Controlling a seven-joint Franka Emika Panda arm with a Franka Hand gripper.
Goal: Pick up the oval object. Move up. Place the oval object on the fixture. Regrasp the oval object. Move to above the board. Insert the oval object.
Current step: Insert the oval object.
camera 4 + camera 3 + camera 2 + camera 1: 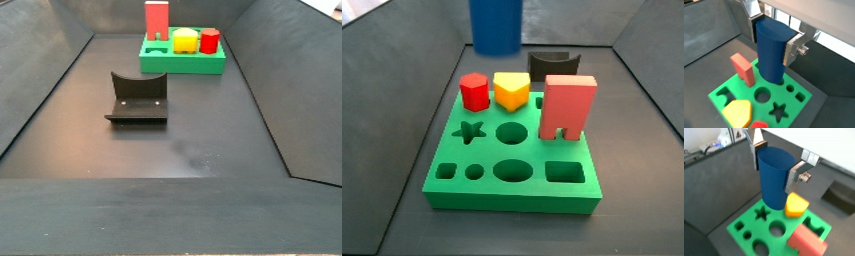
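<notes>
My gripper (776,163) is shut on the oval object (774,178), a dark-blue peg held upright between the silver fingers (795,175). Both wrist views show this grip; the gripper (774,39) clamps the peg (771,55) near its upper end. The peg hangs in the air over the green board (747,225), its lower end above the board's surface. In a side view the peg (496,25) shows above the board's far edge (509,190), with the gripper cut off above. The black fixture (138,98) (552,63) stands empty on the floor, also visible behind the board.
On the board stand a red hexagonal peg (474,92), a yellow peg (510,90) and a tall pink block (569,105). Star, round, oval and square holes lie open toward the board's front. Dark sloping walls (40,90) enclose the floor.
</notes>
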